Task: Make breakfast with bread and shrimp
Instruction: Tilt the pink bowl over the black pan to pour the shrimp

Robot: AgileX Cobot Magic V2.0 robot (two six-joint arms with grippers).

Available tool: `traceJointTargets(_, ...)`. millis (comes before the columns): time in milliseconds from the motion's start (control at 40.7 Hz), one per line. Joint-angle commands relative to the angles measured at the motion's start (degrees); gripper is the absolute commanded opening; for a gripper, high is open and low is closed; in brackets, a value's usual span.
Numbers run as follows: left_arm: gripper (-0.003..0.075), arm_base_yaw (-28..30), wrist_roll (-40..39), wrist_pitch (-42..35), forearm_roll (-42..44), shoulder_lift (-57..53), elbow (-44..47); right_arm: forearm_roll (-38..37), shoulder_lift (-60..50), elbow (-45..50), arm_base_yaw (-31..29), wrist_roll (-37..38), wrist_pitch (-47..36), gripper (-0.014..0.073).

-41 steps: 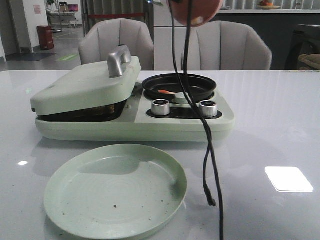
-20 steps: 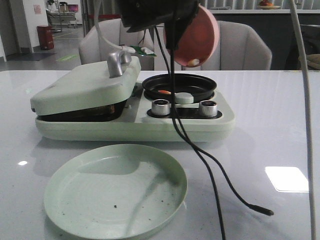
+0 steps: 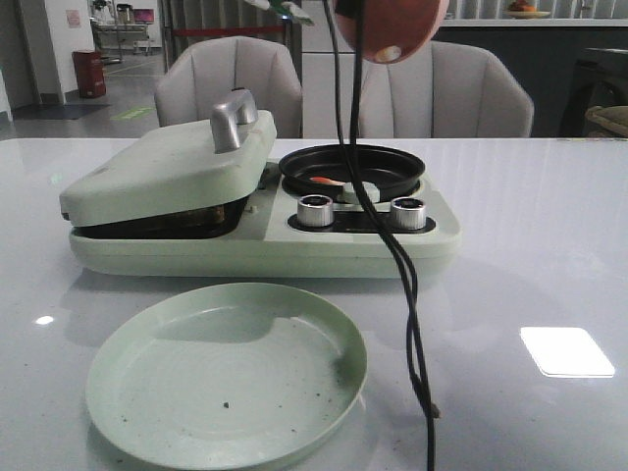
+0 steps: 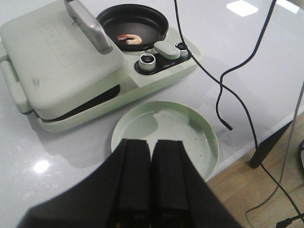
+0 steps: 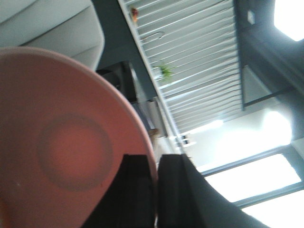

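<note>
The shrimp (image 3: pixel 324 182) (image 4: pixel 130 39), small, curled and orange-pink, lies in the round black pan (image 3: pixel 353 167) (image 4: pixel 133 23) of the pale-green breakfast maker. The bread is hidden; the maker's lid (image 3: pixel 167 172) (image 4: pixel 57 52) rests almost closed over the left half. My right gripper (image 5: pixel 156 161) is shut on the rim of a pink plate (image 5: pixel 61 142), held tilted high above the pan at the top edge of the front view (image 3: pixel 392 29). My left gripper (image 4: pixel 152 142) is nearly shut, high over the near rim of an empty green plate (image 4: pixel 209 142) (image 3: pixel 128 334).
A black cable (image 3: pixel 407 285) (image 4: pixel 221 90) hangs from above in front of the maker, its loose end near the table beside the green plate. Two silver knobs (image 3: pixel 316 210) sit on the maker's front. Two chairs (image 3: pixel 231 83) stand behind the table. The table edge (image 4: pixel 256 137) lies past the plate.
Earlier the pink plate hung lower and tilted over the pan with the arm in view; now it is back up at the top edge. The cable has swung left.
</note>
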Motion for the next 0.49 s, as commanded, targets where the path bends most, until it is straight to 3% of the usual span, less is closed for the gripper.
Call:
traceJointTargets(0,0.0101,-0.54,-0.45,-4.2,-0.51,0.16,-1.55,0.87,-1.61,-0.1,-0.01,-0.73,-2.66,0.0045)
traceJointTargets(147,0.0101,-0.54,-0.45,-4.2,-0.51,0.16,-1.55,-9.54,0.15,-0.04,0.39,-0.16,3.5,0.0045)
traceJointTargets(466,0.0101,-0.54,-0.45,-4.2,-0.51,0.16,-1.55,-9.45,-3.53,-0.76,0.46,-0.29,7.36,0.0045)
